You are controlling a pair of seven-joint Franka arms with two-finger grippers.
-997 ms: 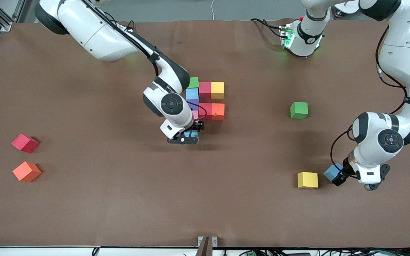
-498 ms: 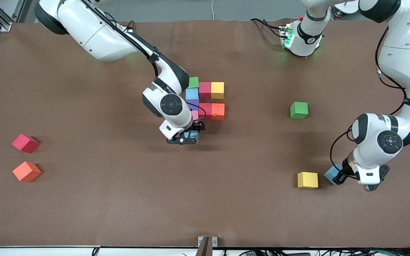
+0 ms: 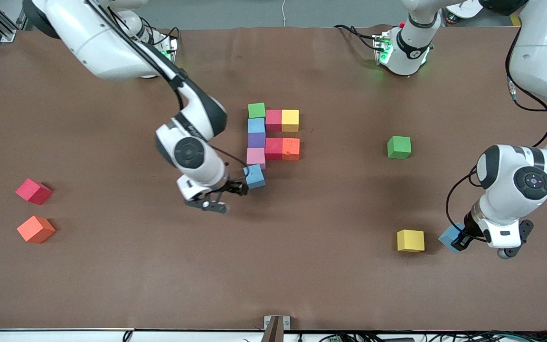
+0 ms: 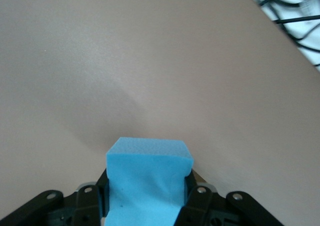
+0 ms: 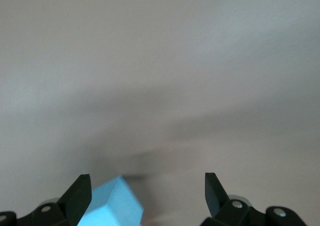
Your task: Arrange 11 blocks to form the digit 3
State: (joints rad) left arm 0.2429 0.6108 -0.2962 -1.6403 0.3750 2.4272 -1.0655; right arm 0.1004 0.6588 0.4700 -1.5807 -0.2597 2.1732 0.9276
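The partial digit 3 is a cluster of touching blocks mid-table. A green block (image 3: 257, 110), light blue (image 3: 256, 125), purple (image 3: 256, 139) and pink (image 3: 256, 157) one form a column. Red (image 3: 273, 119) and yellow (image 3: 290, 120) make one bar, red (image 3: 273, 148) and orange (image 3: 291, 148) another. A slightly turned light blue block (image 3: 255, 176) (image 5: 112, 206) ends the column. My right gripper (image 3: 226, 195) (image 5: 147, 183) stands open just beside it. My left gripper (image 3: 458, 240) (image 4: 148, 186) is shut on another light blue block (image 3: 448, 236) (image 4: 150, 161), held above the table beside a yellow block (image 3: 410, 240).
A loose green block (image 3: 399, 147) lies toward the left arm's end. A red block (image 3: 33, 191) and an orange block (image 3: 35, 229) lie toward the right arm's end. The brown table (image 3: 302, 275) stretches wide nearer the front camera.
My left gripper has shut on the light blue block beside the yellow one. My right gripper has drawn back from the light blue block at the column's end, toward the right arm's end.
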